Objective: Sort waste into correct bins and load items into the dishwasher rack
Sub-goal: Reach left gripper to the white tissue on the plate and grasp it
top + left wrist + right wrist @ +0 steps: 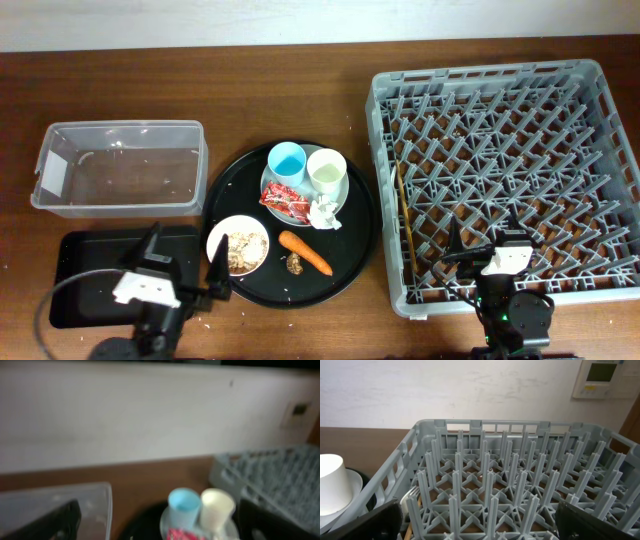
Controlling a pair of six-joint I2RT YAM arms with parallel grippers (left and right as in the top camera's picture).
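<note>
On the round black tray (350, 262), a grey-green plate (343, 196) holds a light-blue cup (287, 160), a cream cup (326, 170), a red snack wrapper (285, 203) and a crumpled napkin (323, 212). A white bowl (238, 245) holds beige leftovers. An orange carrot (305, 253) and a brown scrap (295, 264) lie beside it. The grey dishwasher rack (510, 170) stands at right. My left gripper (183, 257) is open and empty between the flat black tray (100, 265) and the bowl. My right gripper (485, 232) is open and empty over the rack's front edge.
The clear tub (120, 165) stands at back left. Wooden chopsticks (407, 215) lie in the rack's left side. The blurred left wrist view shows the blue cup (183, 505), cream cup (216, 507) and tub (55, 510). The right wrist view shows the rack's pegs (510, 485).
</note>
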